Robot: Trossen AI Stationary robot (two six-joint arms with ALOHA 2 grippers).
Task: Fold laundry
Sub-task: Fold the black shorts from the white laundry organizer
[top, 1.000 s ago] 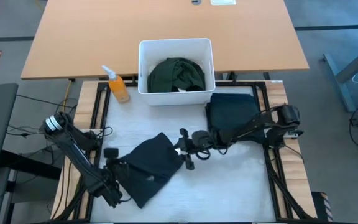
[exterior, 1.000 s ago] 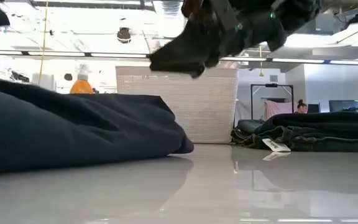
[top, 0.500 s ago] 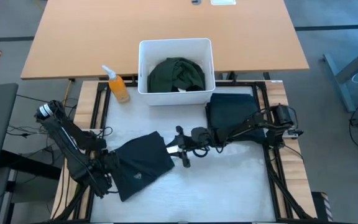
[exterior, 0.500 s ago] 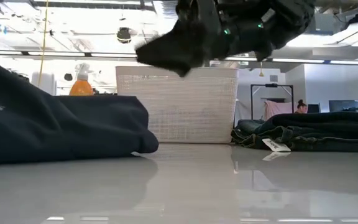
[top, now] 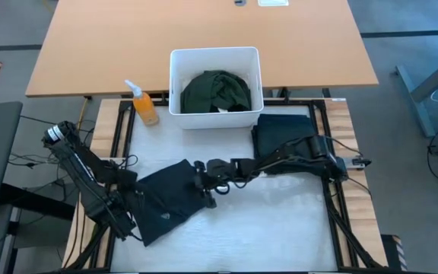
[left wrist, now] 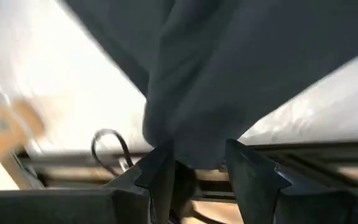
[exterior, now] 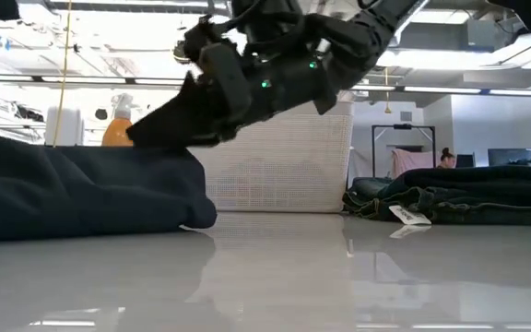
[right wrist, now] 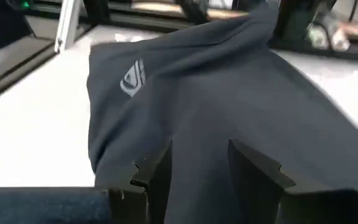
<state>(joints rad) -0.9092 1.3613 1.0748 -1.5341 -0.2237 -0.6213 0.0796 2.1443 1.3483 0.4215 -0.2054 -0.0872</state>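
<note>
Laundry is found in three places: a dark charcoal cloth garment (top: 169, 202) lies crumpled on the left half of the white bench (top: 280, 221), a folded black garment (top: 284, 133) rests at the right rear of the bench, and a dark green garment (top: 217, 91) sits inside the white rectangular plastic bin (top: 176, 80) behind.

The largest risk is judged to be a pull from two sides on the charcoal garment. In the left wrist view the left claw (left wrist: 194, 171) is seen with its fingers set on both sides of a bunched fold, clamped on the cloth at the garment's left edge. If this arm is drawn away while the other presses down, the cloth may be dragged off the bench edge, or the fold may be spoiled.

Next, the right claw (top: 202, 183) is seen over the garment's right edge, with its fingers apart and cloth below them in the right wrist view; whether cloth is already pinched cannot be told. A closing on only one thin layer would probably let the edge slip out.

Smaller still, the orange spray bottle (top: 144, 106) beside the bin could be knocked if cloth is swung toward it.
</note>
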